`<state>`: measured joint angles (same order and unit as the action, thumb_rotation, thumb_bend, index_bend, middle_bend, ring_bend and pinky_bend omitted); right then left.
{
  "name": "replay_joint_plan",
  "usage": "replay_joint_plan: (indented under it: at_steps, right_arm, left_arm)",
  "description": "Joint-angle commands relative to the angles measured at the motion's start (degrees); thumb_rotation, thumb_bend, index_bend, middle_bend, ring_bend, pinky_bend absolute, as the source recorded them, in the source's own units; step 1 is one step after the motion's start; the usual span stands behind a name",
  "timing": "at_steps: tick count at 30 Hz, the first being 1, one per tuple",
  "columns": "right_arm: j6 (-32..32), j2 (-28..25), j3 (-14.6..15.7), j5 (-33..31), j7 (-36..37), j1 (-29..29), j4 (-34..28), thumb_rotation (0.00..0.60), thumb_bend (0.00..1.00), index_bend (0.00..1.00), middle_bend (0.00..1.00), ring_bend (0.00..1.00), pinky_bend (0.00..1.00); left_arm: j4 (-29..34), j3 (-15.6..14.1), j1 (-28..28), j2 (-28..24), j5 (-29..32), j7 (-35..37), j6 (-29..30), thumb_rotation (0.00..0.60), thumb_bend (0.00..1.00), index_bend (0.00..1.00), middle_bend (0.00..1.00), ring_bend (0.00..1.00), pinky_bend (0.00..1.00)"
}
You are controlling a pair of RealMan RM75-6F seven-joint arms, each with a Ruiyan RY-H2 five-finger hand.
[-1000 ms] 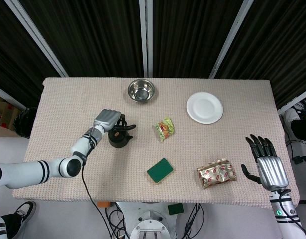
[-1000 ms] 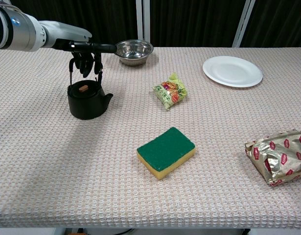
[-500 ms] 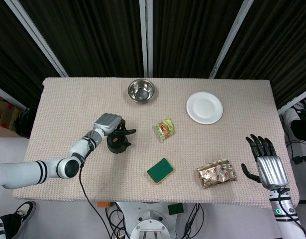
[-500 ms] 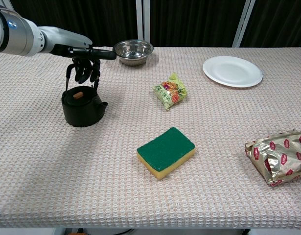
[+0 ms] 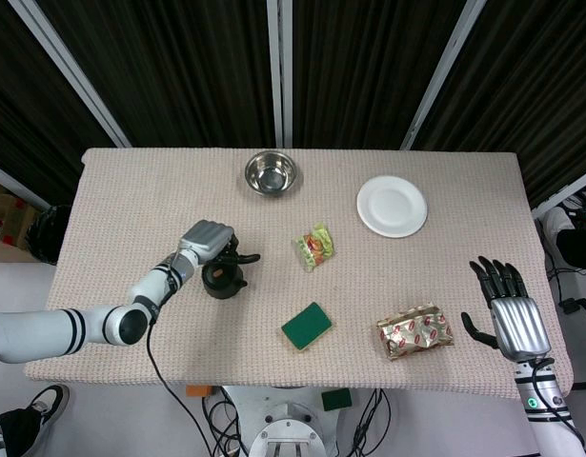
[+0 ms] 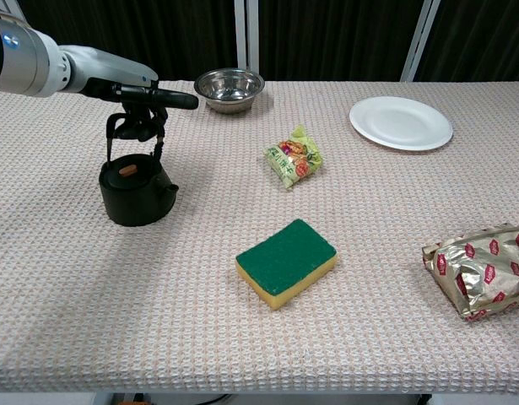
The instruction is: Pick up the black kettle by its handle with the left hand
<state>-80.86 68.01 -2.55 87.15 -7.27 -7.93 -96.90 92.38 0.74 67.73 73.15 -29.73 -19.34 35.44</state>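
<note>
Head and chest views of the pick-up. The squat black cast-iron kettle (image 6: 134, 192) stood on the beige woven worktop (image 6: 267, 337), in front of and to the left of the round stainless-steel bowl (image 6: 230, 88) as the chest camera saw it. Its thin wire bail handle (image 6: 134, 135) stood upright over the lid, its arch running roughly left to right across the chest view.

The left hand (image 6: 139, 105) lay directly above the kettle, palm down. Its dark fingers (image 6: 134, 128) were curled under and around the top of the handle, so the hand was grasping the kettle from overhead. One digit pointed straight out toward the bowl, free of the handle. Whether the kettle's base was clear of the worktop could not be told from either view.

The deciding relation was vertical: the kettle body hung below the fingers, with the handle's top bar lying across them. A straight upward pull would probably load the bail evenly. A sideways drift could let the body swing.

The right hand (image 5: 507, 309) was well apart from the bowl, at the worktop's near right edge beside the crumpled gold-and-red foil packet (image 5: 415, 330). Its fingers were spread and held nothing. It was by far the farther hand from the kettle.
</note>
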Motion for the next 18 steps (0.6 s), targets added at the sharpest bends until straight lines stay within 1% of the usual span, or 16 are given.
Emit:
replay_joint_plan:
  at_steps: [1, 6, 12, 14, 17, 18]
  right_arm:
    - [0.0, 0.1, 0.0, 0.0, 0.0, 0.0, 0.1, 0.536, 0.36, 0.0, 0.0, 0.0, 0.0]
    - [0.1, 0.1, 0.0, -0.1, 0.4, -0.1, 0.2, 0.535, 0.36, 0.0, 0.0, 0.0, 0.0]
    - [-0.3, 0.4, -0.3, 0.1, 1.3, -0.1, 0.7, 0.538, 0.36, 0.0, 0.0, 0.0, 0.0]
    - [-0.6, 0.6, -0.4, 0.0, 1.7, -0.1, 0.9, 0.54, 0.36, 0.0, 0.0, 0.0, 0.0]
    - [-0.7, 0.8, -0.5, -0.1, 2.0, -0.1, 1.2, 0.546, 0.36, 0.0, 0.0, 0.0, 0.0]
    - [-0.7, 0.9, -0.5, -0.1, 2.0, -0.1, 1.2, 0.547, 0.36, 0.0, 0.0, 0.0, 0.0]
  left_arm:
    - [0.0, -0.1, 0.0, -0.1, -0.3, 0.3, 0.1, 0.0, 0.0, 0.72, 0.8, 0.69, 0.31]
    - [0.1, 0.1, -0.4, -0.1, -1.4, 1.2, 0.8, 0.0, 0.0, 0.78, 0.87, 0.76, 0.31]
    - [-0.2, -0.3, -0.2, -0.2, -1.5, 1.4, 0.8, 0.001, 0.0, 0.86, 0.95, 0.82, 0.34]
    - [-0.2, -0.4, -0.2, -0.2, -1.6, 1.5, 0.9, 0.022, 0.0, 0.87, 0.96, 0.84, 0.35]
    - [-0.3, -0.4, -0.3, -0.1, -1.9, 1.5, 1.7, 0.078, 0.0, 0.92, 0.99, 0.87, 0.37]
    - [-0.2, -0.4, -0.3, -0.1, -2.0, 1.5, 2.0, 0.096, 0.0, 0.94, 1.0, 0.89, 0.36]
